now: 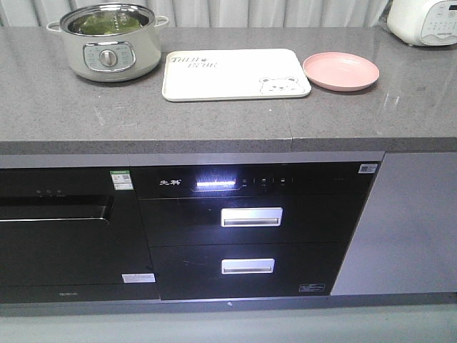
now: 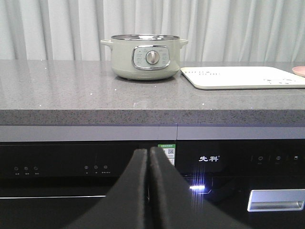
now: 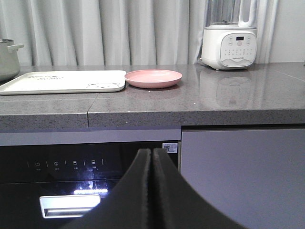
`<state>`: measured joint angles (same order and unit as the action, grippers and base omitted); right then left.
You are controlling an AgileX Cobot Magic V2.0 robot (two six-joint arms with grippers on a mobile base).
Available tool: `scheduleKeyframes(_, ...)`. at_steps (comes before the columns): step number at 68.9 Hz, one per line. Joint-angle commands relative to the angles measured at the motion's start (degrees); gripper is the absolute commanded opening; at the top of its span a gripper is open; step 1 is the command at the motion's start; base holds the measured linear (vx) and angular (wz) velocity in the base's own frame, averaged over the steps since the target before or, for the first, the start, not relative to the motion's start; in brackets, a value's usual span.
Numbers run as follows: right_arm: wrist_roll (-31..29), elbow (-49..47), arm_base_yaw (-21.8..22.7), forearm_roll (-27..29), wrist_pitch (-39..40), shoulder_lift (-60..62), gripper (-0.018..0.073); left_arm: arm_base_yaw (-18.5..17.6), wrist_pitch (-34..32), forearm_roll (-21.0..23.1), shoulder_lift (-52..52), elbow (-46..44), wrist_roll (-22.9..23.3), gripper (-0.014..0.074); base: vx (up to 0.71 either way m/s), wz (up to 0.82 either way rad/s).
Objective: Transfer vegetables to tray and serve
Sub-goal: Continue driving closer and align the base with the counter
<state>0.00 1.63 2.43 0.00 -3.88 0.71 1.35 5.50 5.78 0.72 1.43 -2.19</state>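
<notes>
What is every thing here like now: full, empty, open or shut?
Pot, upright.
Vegetables, inside the pot.
Tray, empty.
Pink plate, empty.
Drawers, shut.
Panel display, lit.
Left gripper, shut, holding nothing.
Right gripper, shut, holding nothing.

front: high, tilted down on counter (image 1: 214, 121) | wrists: low, level, near its edge | all share tray (image 1: 228, 78)

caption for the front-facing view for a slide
Vegetables in the pot, cream tray and pink plate side by side on the grey counter
</notes>
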Motion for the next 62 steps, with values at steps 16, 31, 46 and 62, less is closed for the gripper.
scheduleKeyframes(16, 0.0, 0.88, 0.39, 0.0, 4.28, 0.4, -0.0002, -0.42, -4.4, 0.08, 0.75, 1.61, 0.39, -0.0006, 0.04, 0.0)
scheduleKeyframes(31, 0.0, 0.88, 0.39, 0.0, 4.28, 0.4, -0.0002, -0.42, -4.4, 0.08, 0.75, 1.61, 0.39, -0.0006, 0.05, 0.01)
scheduleKeyframes(46, 0.0, 0.88, 0.39, 0.0, 4.28, 0.4, -0.0002, -0.42, -4.4, 0.08, 0.75, 1.61, 0.39, -0.0006, 0.05, 0.0)
scheduleKeyframes(62, 0.0, 0.88, 0.39, 0.0, 4.28, 0.4, -0.0002, -0.42, -4.4, 0.08, 0.75, 1.61, 0.39, -0.0006, 0.06, -0.01)
